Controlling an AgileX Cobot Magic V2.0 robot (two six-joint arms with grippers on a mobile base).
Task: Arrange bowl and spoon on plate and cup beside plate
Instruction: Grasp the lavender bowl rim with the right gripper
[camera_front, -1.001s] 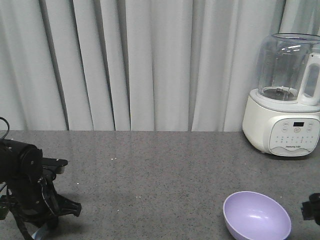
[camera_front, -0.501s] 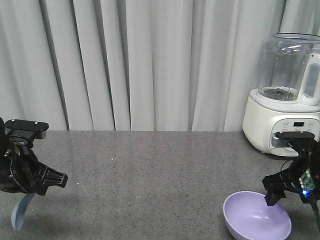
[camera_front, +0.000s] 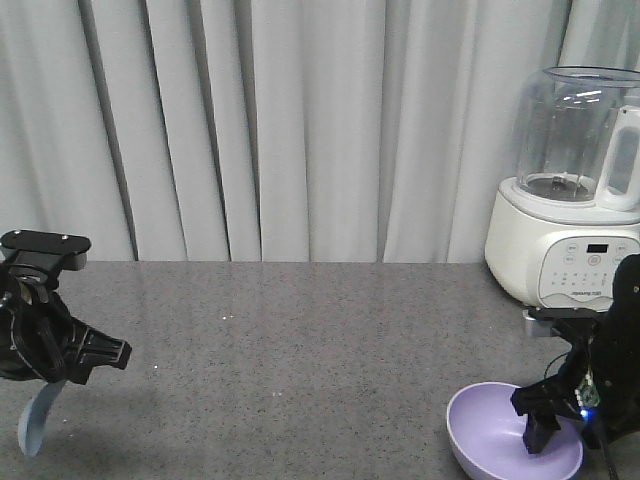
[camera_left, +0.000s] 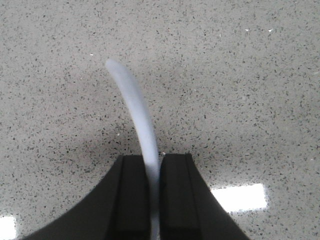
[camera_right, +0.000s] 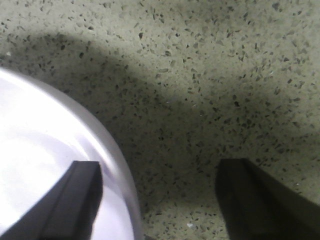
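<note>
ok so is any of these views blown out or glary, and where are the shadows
Left wrist view: two bright rectangular reflections glare off the counter; the spoon looks soft. Right wrist view: the bowl is washed out near white, and a broad shadow covers the counter beside it. Front view: evenly lit, highlights on the blender jar.

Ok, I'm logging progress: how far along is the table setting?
Nothing looks placed yet. In hand: the left gripper is shut on the spoon, held above the counter; the right gripper is open, astride the rim of the bowl. Left: bowl and spoon onto the plate, cup beside it; neither plate nor cup is in view.
</note>
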